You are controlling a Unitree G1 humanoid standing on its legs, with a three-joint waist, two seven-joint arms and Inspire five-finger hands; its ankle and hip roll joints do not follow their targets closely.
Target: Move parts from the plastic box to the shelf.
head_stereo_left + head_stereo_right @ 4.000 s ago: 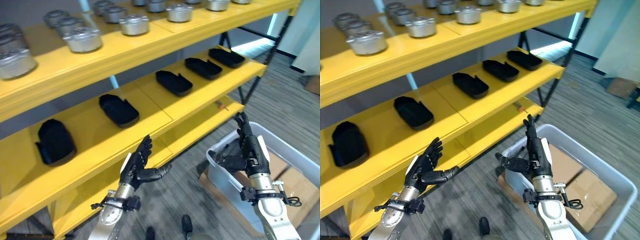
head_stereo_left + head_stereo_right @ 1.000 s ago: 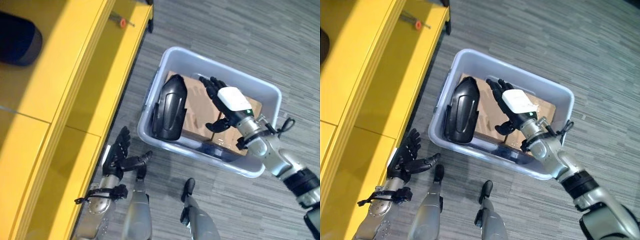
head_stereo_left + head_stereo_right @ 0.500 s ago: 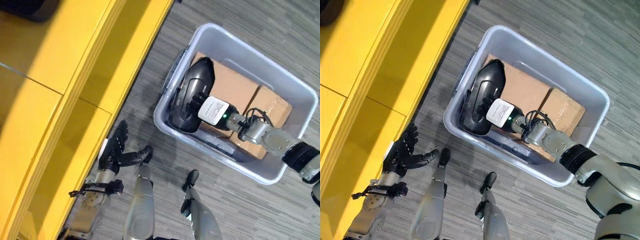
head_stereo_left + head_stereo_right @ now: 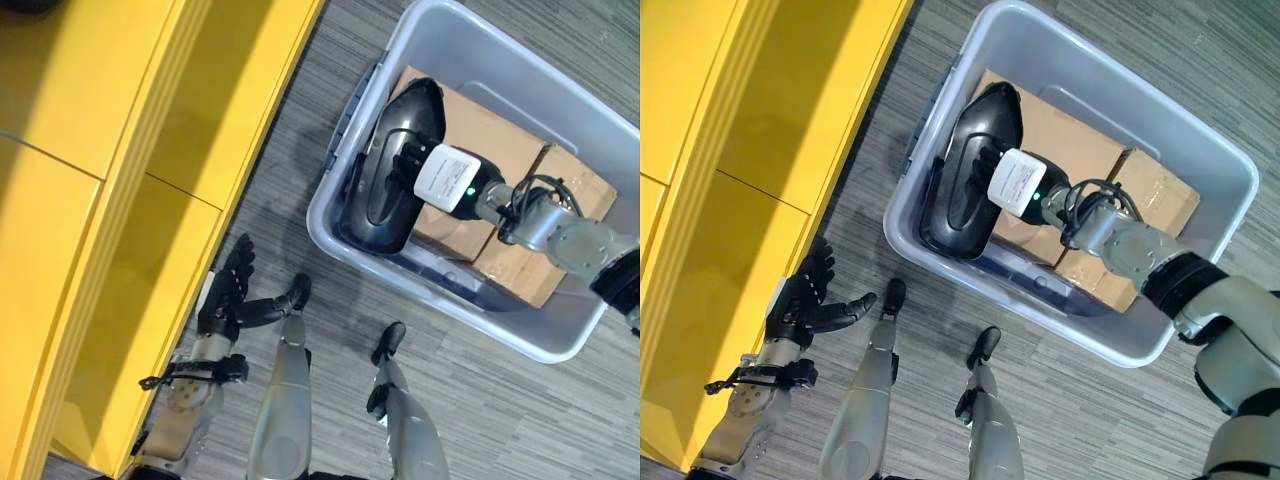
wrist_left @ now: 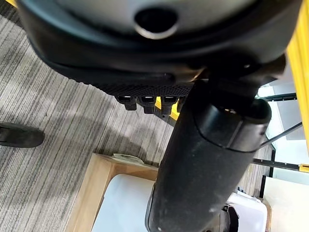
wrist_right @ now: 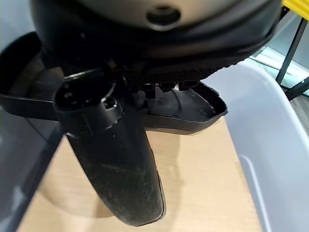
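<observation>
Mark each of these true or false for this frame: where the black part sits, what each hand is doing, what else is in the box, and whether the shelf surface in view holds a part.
1. The black moulded plastic part lies inside the grey plastic box. True.
2. The right hand hangs over the floor. False: it is at the part in the box.
3. The left hand is open and holds nothing. True.
4. The box also holds metal cans. False: brown cardboard boxes lie in it.
</observation>
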